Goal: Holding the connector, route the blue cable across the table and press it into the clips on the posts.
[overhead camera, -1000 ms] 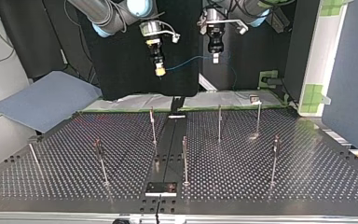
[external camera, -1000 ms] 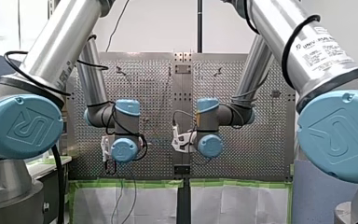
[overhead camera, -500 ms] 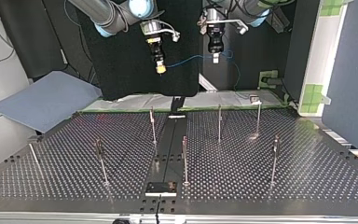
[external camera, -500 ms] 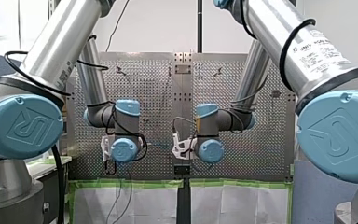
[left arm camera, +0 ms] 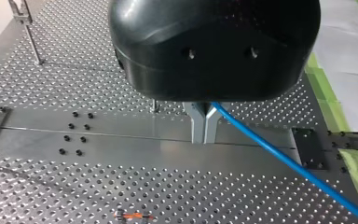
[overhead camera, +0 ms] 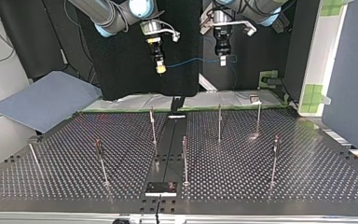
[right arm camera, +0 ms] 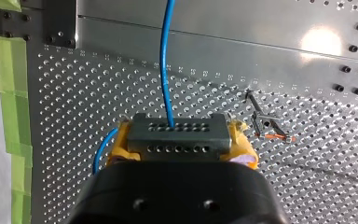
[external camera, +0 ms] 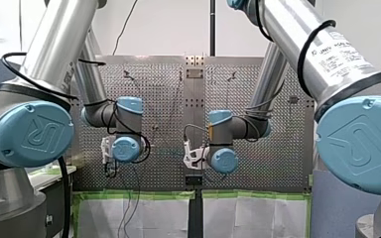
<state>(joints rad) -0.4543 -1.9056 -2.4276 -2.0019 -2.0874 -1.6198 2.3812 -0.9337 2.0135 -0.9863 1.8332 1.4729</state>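
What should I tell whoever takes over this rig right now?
My right gripper: yellow pads shut on the dark grey rectangular connector.
My left gripper: metal fingers shut on the thin blue cable.
Both hang above the perforated metal table, cable strung between them.
Done: cable lifted.
To do: lower it and press it into the clips on the thin metal posts; none holds it.

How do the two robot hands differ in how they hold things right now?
My right gripper has yellow pads; my left gripper has bare metal fingers. The right gripper clamps the dark connector; the left gripper pinches only the thin blue cable. Shared: both are shut, hang above the table, and are joined by that cable.
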